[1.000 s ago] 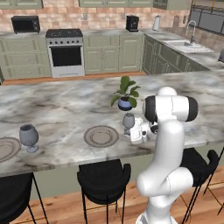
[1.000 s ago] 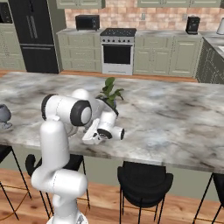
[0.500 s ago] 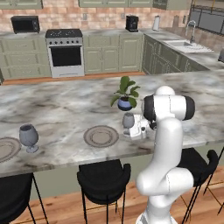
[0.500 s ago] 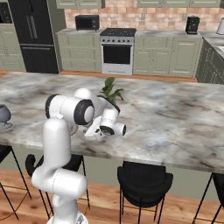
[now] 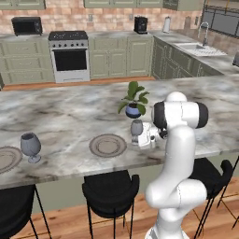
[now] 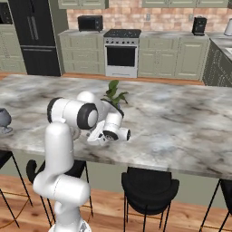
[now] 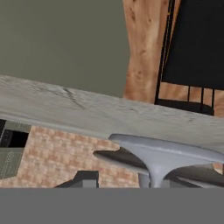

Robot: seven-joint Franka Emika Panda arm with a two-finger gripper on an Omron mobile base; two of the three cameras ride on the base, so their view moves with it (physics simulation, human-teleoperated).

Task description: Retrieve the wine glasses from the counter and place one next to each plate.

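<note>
Two wine glasses stand on the worktop [image 5: 70, 116]: a larger dark glass [image 5: 31, 146] and a smaller pale glass [image 5: 136, 129]. Two plates: a full plate [image 5: 108, 145] and an edge plate [image 5: 6, 158]. One potted plant [image 5: 134, 99]. Three black stools show, the middle stool [image 5: 110, 187] among them.

Potted plant [image 5: 134, 100] mid-island; black stools [image 5: 109, 187] along the near edge; stove [image 5: 70, 55] and microwave [image 5: 27, 25] far left.

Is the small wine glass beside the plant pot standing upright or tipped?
Upright: the small wine glass stands bowl up on the counter, between the plate and the gripper.
</note>
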